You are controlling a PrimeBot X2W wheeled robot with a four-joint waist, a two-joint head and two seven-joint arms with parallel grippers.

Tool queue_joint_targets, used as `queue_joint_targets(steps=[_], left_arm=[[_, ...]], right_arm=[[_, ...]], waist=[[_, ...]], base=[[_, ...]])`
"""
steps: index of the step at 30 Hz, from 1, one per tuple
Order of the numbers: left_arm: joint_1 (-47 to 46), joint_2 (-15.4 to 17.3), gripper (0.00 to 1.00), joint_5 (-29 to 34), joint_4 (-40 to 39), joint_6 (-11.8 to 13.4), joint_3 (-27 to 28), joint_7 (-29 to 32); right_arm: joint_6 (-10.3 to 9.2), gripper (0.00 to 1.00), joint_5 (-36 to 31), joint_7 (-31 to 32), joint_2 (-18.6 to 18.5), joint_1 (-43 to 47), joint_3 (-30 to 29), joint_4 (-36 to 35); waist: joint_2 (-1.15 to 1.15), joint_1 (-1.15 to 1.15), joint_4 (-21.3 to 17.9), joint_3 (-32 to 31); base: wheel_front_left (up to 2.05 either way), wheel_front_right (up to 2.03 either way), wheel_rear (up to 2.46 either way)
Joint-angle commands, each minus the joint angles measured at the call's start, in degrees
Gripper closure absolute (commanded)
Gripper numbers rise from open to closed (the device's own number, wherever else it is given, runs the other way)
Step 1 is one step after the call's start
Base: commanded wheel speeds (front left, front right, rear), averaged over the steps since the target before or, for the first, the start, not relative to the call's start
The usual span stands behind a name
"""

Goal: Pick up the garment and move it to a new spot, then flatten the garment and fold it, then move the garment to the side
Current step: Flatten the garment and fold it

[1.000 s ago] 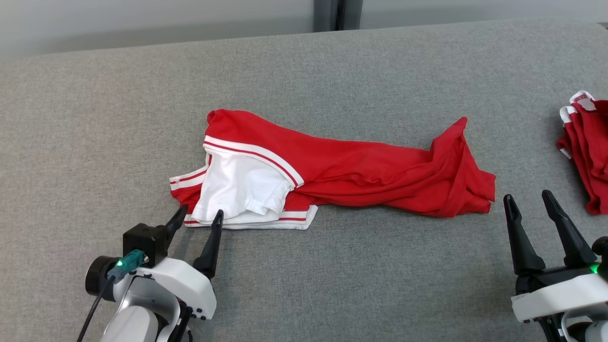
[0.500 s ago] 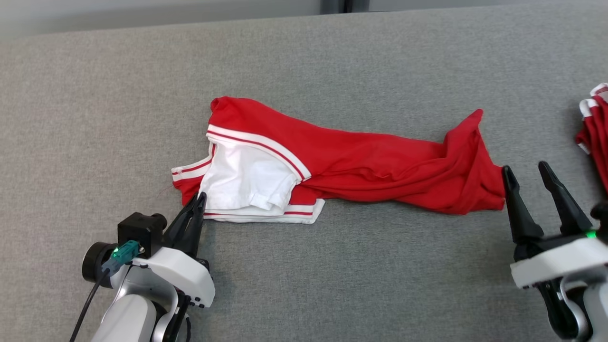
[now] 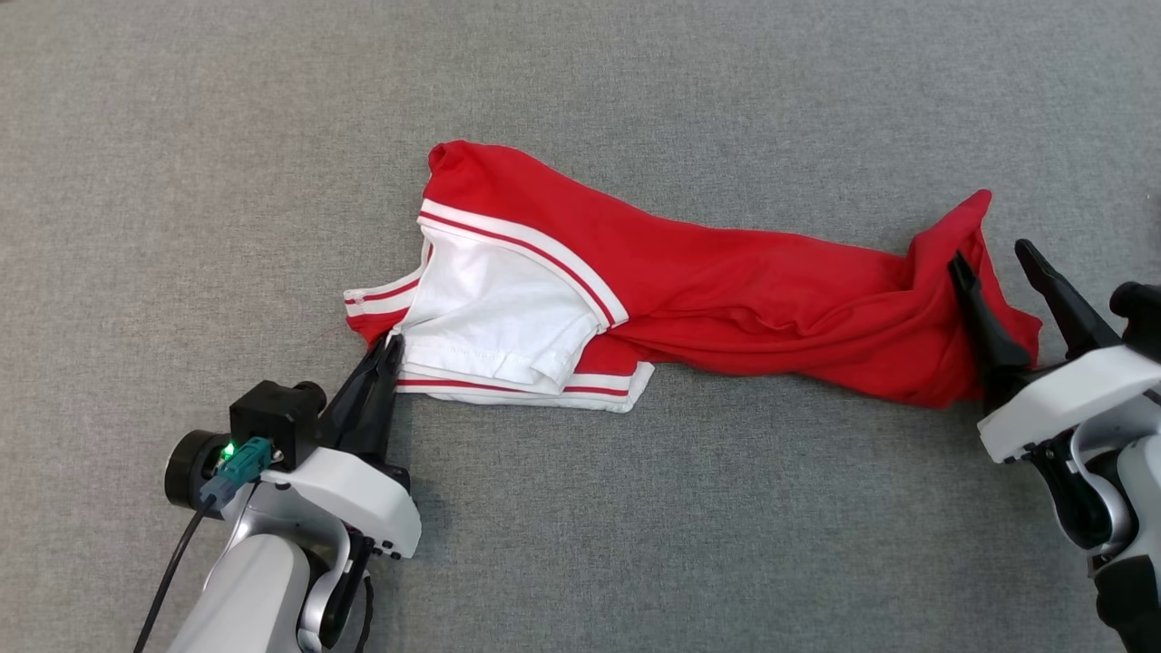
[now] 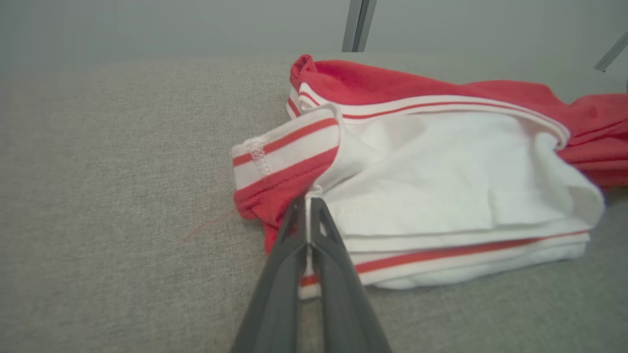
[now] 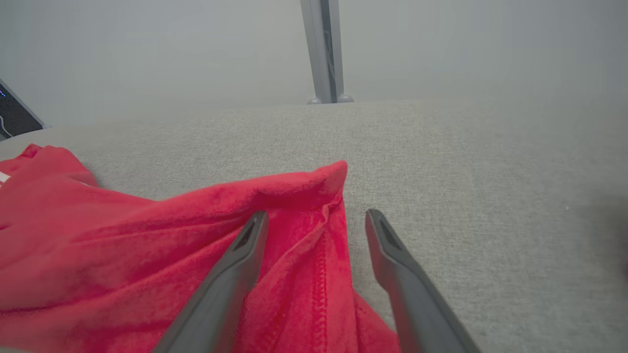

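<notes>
The garment [image 3: 726, 299] is a red shirt with white, red-striped trim, lying crumpled lengthwise on the grey cloth surface [image 3: 635, 526]. Its white sleeve and striped cuffs [image 4: 441, 171] are at the left end. My left gripper [image 3: 392, 343] is at that end, shut on the lower edge of the garment, and fabric shows between the closed fingers [image 4: 306, 201]. At the right end my right gripper [image 3: 989, 252] is open. One finger rests on the red hem [image 5: 147, 235] and the other on bare surface, so the jaws [image 5: 316, 214] straddle the garment's edge.
Grey cloth surface extends all around the garment. A pale wall with a grey upright post [image 5: 324, 49] stands beyond the far edge. A dark device [image 5: 12, 113] shows at the left edge of the right wrist view.
My left gripper shut on the garment's left edge. The right gripper moved forward over the right hem, still open. The head camera tilted down, so the picture shifted.
</notes>
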Motion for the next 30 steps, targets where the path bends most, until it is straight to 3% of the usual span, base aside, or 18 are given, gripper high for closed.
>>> queue_joint_targets(steps=[1,5,6,9,20,30], left_arm=[[-1.1,0.3,1.00,0.1,0.3,0.2,0.1,-0.4],[-1.7,0.1,1.00,0.0,0.6,0.2,-0.2,-0.8],[-1.8,0.1,1.00,0.0,0.6,0.2,-0.2,-0.9],[-1.9,0.1,1.00,-0.1,0.9,0.3,-0.4,-1.3],[-3.3,1.3,1.00,1.0,-1.7,1.6,1.0,-6.0],[-8.5,5.6,1.00,2.8,-9.3,3.3,4.1,-6.4]], right_arm=[[0.01,0.00,0.9,0.4,-0.9,-1.3,1.0,0.6],[0.01,0.02,2.9,1.2,-2.5,-3.1,3.4,1.3],[0.01,0.51,3.5,1.6,-2.9,-3.3,4.1,1.4],[0.01,1.00,5.0,1.5,-3.8,-4.1,5.4,1.7],[0.01,1.00,9.7,-3.2,-5.9,-2.9,6.2,-1.4],[0.01,1.00,13.9,-6.2,-8.1,-3.8,2.3,-9.6]], waist=[[0.00,0.00,0.0,0.2],[0.00,0.00,0.0,0.6],[0.00,0.00,0.0,0.8],[0.00,0.00,0.1,1.0],[0.00,0.00,-0.4,-0.2],[0.00,0.00,-1.9,-4.0]], base=[[0.00,0.00,0.00],[0.00,0.00,0.00],[0.00,0.00,0.00],[0.00,0.00,0.00],[0.00,0.00,0.00],[0.00,0.00,0.00]])
